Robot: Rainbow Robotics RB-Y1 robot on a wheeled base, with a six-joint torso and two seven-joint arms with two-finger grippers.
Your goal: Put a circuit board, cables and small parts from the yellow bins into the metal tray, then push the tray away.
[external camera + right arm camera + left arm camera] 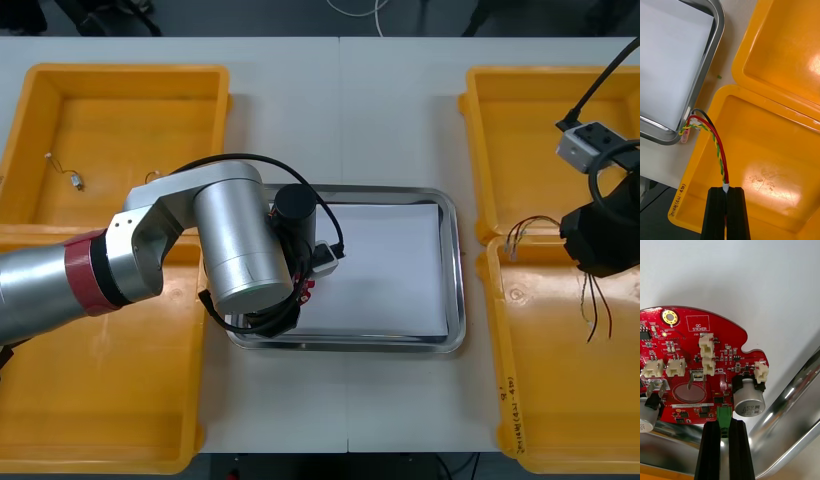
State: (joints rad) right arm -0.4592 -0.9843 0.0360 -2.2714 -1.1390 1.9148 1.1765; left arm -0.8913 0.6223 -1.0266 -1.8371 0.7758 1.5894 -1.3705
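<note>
Pinching the round red circuit board (696, 348) by its green connector (724, 414), our left gripper (724, 423) holds it over the 9 o'clock side of the metal tray (455, 280), above the white liner (390, 260). We cannot tell whether it rests there. At 3 o'clock from the tray, over the near right yellow bin (560, 400), our right gripper (728, 189) is clamped on a red and yellow cable (717, 150). We judge nothing delivered yet. Small metal parts (76, 181) lie in the far left yellow bin (120, 75) at 10 o'clock, and the push remains.

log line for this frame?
left gripper: shut on circuit board, over metal tray | right gripper: shut on red and yellow cable, above near right yellow bin
</note>
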